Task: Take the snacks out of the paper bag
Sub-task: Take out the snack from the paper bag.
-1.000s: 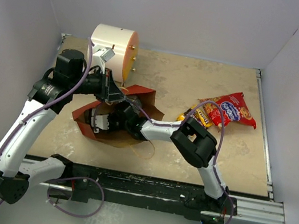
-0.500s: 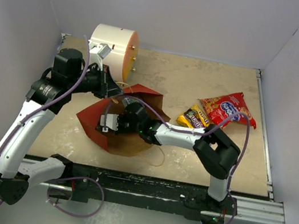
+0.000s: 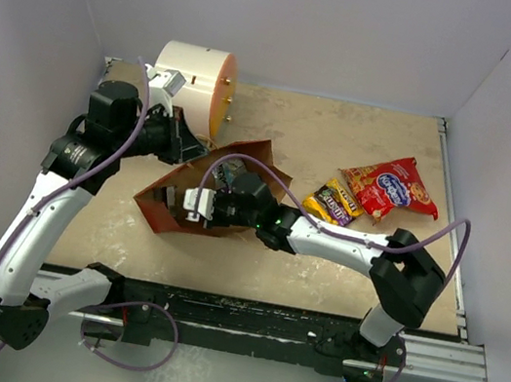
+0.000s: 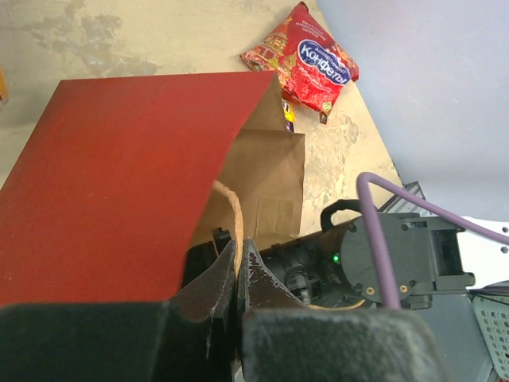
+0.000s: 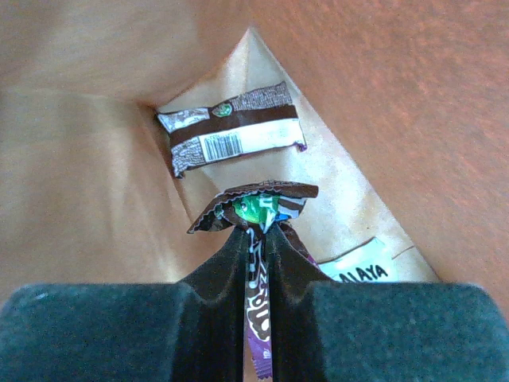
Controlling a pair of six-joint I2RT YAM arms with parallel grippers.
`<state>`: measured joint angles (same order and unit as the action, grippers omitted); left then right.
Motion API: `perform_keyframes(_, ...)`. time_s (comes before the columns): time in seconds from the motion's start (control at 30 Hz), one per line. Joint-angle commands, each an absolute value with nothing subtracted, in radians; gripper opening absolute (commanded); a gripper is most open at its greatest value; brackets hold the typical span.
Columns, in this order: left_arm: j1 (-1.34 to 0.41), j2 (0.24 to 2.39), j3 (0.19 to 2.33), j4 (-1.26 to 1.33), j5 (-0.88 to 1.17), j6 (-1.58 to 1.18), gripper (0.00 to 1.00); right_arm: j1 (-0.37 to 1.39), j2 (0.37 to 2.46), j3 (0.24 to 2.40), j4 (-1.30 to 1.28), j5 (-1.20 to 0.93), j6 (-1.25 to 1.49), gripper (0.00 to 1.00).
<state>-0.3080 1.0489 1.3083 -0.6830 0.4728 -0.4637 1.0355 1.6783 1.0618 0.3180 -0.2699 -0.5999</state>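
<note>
The bag (image 4: 119, 175) stands left of centre on the table (image 3: 344, 137), red on the outside, with its mouth open upward. The left gripper (image 4: 237, 248) is fully closed, pinching the bag's cord handle (image 4: 235, 208) a little off the rim, and it holds that edge raised so the mouth gapes. The right arm reaches in through the mouth. Inside, the right gripper (image 5: 258, 232) is closed down to a narrow slit on the crimped end of a purple packet (image 5: 256, 205), which stands up between the fingers. Just beyond it a brown-and-white packet (image 5: 231, 135) with a barcode lies flat in the far corner of the bag. A white packet (image 5: 362, 272) shows part of itself at the right wall. Out on the table, well right of the bag, lie a red packet (image 3: 393, 188) and, touching its near-left corner, a yellow packet (image 3: 333, 203). A white-and-orange cylinder (image 3: 191, 81) stands behind the bag.
</note>
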Motion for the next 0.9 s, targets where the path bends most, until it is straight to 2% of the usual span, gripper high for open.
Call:
perform_keyframes(0.0,-0.308,1.041,1.381,-0.685,0.439,-0.454,0.0,1.032,1.593,1.024,0.293,-0.306,-0.56,0.11)
perform_keyframes(0.37,-0.307,1.105,1.631,-0.843,0.31,-0.209,0.0,1.032,1.539,1.051,0.284,-0.31,-0.526,0.1)
perform_keyframes(0.6,-0.308,1.064,1.662,-0.811,0.265,-0.037,0.0,1.032,1.552,1.129,0.287,-0.298,-0.516,0.1)
perform_keyframes(0.87,-0.308,1.104,1.692,-0.812,0.333,0.057,0.0,1.032,1.644,1.207,0.322,-0.345,-0.479,0.1)
